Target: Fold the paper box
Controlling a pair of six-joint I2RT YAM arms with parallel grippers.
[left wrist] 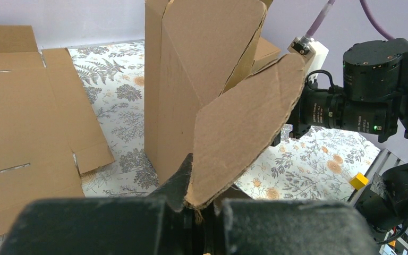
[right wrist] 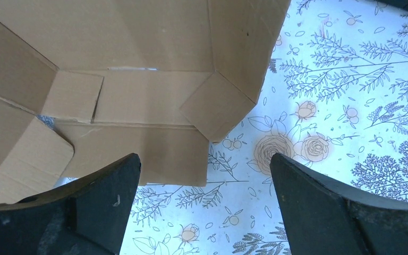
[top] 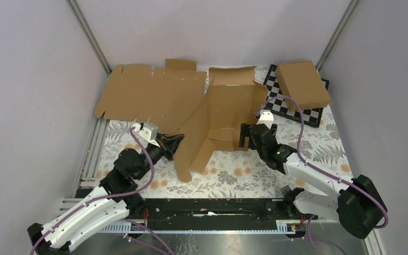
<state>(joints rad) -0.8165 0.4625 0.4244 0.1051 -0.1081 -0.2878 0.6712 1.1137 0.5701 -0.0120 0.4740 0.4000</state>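
The paper box (top: 220,114) is a brown die-cut piece, half raised in the middle of the floral mat, with its left panel tilted up. My left gripper (top: 176,142) is shut on the edge of that raised left flap. In the left wrist view the flap (left wrist: 244,122) is pinched between the jaws at the left gripper (left wrist: 204,204). My right gripper (top: 247,137) stands open at the box's front right corner, holding nothing. In the right wrist view the box's folded tabs (right wrist: 138,95) lie just ahead of the right gripper (right wrist: 204,170), partly over the left finger (right wrist: 101,196).
A wide flat cardboard sheet (top: 149,93) lies at the back left. A closed brown box (top: 303,84) sits on the chessboard (top: 311,114) at the back right. Pale lilac walls enclose the table on three sides. The right arm's wrist (left wrist: 372,85) is close to the box's front right corner.
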